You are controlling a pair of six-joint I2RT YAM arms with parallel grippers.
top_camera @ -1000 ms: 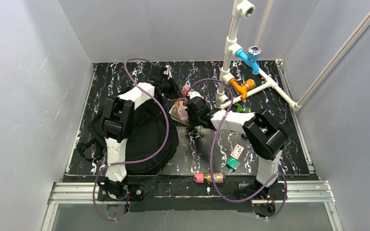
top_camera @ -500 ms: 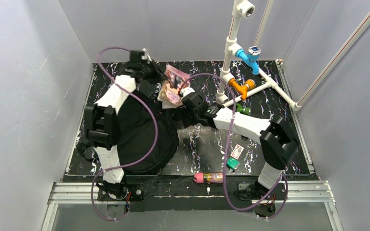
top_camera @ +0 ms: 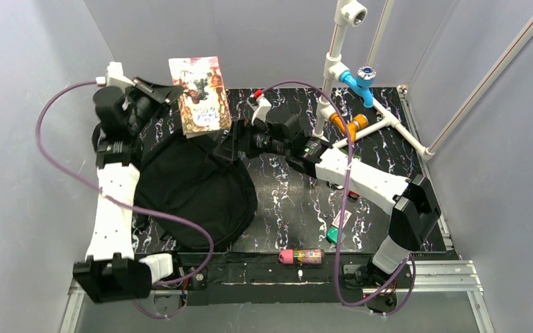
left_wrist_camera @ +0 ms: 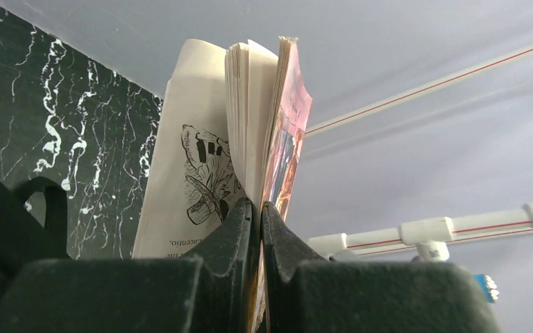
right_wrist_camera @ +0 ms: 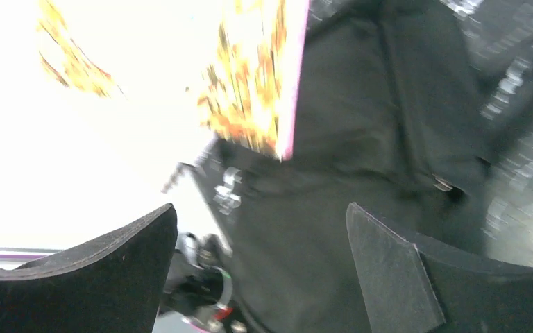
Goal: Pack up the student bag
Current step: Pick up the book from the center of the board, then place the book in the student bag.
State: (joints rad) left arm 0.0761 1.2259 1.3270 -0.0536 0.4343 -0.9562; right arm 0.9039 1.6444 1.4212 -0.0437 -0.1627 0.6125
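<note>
Top cam sits high behind the arm bases, looking down over the whole bench (top_camera: pixel 298 201). Left wrist cam peers past the left end effector (left_wrist_camera: pixel 258 208) toward the back wall, super close on the book (left_wrist_camera: pixel 201 159). Right wrist cam is close and blurry; it shares that book and also catches the student bag (right_wrist_camera: pixel 361 139).

Robotics laboratory test cell: plain grey panel walls (top_camera: pixel 14 104) enclose a black white-veined tabletop (top_camera: pixel 298 208) edged by a silver aluminium rail (top_camera: pixel 271 274), with a white-and-black left arm (top_camera: pixel 114 205), a matching right arm (top_camera: pixel 361 179) and a white plastic pipe rig (top_camera: pixel 333 69).
</note>
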